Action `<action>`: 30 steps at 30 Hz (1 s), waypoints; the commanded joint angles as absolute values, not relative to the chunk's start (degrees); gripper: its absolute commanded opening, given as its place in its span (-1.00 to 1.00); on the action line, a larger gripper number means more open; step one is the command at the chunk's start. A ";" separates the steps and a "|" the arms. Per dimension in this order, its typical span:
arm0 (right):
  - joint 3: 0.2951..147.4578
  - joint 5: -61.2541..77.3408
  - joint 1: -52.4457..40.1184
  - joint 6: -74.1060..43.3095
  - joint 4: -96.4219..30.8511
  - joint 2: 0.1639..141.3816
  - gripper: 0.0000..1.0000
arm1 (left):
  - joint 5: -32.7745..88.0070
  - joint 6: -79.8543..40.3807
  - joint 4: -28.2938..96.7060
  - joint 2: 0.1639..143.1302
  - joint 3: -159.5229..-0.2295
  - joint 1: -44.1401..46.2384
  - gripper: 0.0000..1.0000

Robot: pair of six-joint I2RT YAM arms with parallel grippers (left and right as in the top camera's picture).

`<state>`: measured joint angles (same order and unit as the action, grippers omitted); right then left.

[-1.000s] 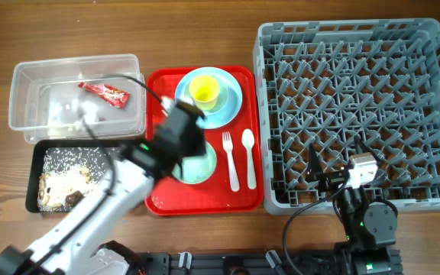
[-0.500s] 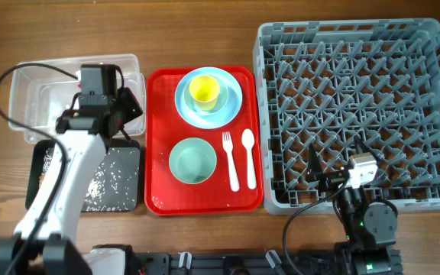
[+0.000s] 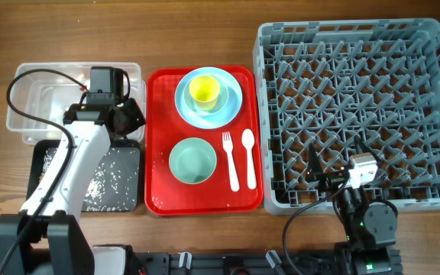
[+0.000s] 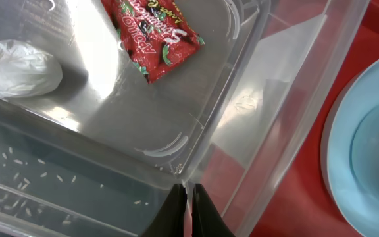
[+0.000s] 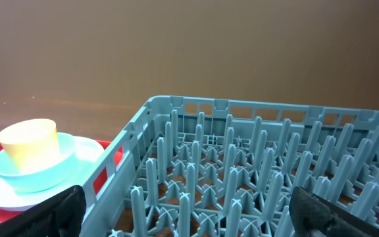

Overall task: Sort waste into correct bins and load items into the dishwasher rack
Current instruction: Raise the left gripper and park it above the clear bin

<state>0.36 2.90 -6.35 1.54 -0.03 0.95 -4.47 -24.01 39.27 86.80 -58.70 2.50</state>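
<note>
The clear tub (image 3: 21,114) holds the red snack wrapper (image 4: 153,33) and the white tissue (image 4: 22,69). My left gripper (image 3: 121,116) is at the tub's front right corner. In the left wrist view its fingers (image 4: 188,201) are shut on the tub's thin clear rim (image 4: 196,155). The black tray (image 3: 117,179) holds rice scraps. On the red tray (image 3: 155,202) a yellow cup (image 3: 205,90) stands in a pale blue bowl on a pale blue plate (image 3: 231,107), near a pale green bowl (image 3: 193,160), a fork (image 3: 230,160) and a spoon (image 3: 248,156). My right gripper (image 5: 189,210) is open and empty over the grey rack (image 3: 357,99).
The rack's upright pegs (image 5: 242,171) fill the right wrist view, with the yellow cup (image 5: 28,141) beyond its left wall. The black tray lies directly in front of the tub. The red tray's left edge runs close beside both bins.
My left arm has swung left from above the green bowl to the clear tub's front right corner. The tub has shifted slightly. The right arm has not moved.
</note>
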 commanded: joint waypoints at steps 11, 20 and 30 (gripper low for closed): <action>0.30 2.55 -6.52 1.15 0.14 0.64 0.99 | -5.26 -26.52 38.41 79.29 -67.85 0.80 -0.20; 0.30 2.55 -6.52 1.15 0.14 0.64 0.99 | -3.95 -30.89 41.04 75.85 -68.25 -7.31 1.00; 0.30 5.82 -6.52 1.37 3.68 0.64 0.99 | -3.95 -30.89 41.01 75.85 -68.25 -7.31 1.00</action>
<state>0.36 3.20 -6.35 2.59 2.79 0.95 -4.45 -30.28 40.99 75.85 -67.70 -7.14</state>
